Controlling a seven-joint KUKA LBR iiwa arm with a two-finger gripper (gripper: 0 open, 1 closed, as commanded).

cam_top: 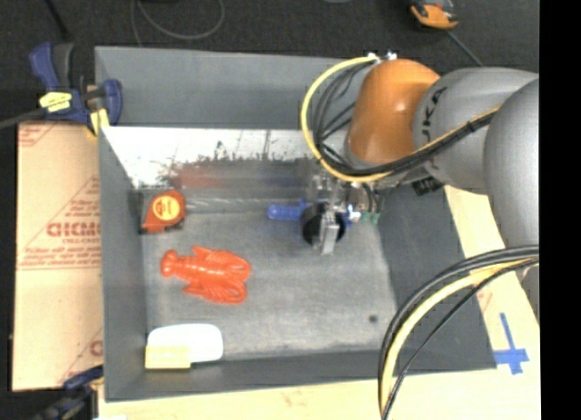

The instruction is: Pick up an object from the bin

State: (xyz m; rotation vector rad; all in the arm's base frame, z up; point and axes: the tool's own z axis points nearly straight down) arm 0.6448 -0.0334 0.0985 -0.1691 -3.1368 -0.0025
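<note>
On the left of the bin (300, 314) sit an orange tape measure (163, 211), a red toy lobster (207, 275) and, at the lower left, a white block (184, 346). Just right of centre lies a small blue piece (287, 212), long axis left to right, its right end meeting the gripper (325, 226). Whether the gripper is open or has hold of it, I cannot tell. The arm (472, 137) bends in from the right, wrist pointing down.

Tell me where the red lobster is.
The red lobster lies on the bin floor in the left half of the camera view, below the orange tape measure and above the white block, well left of the gripper.
</note>
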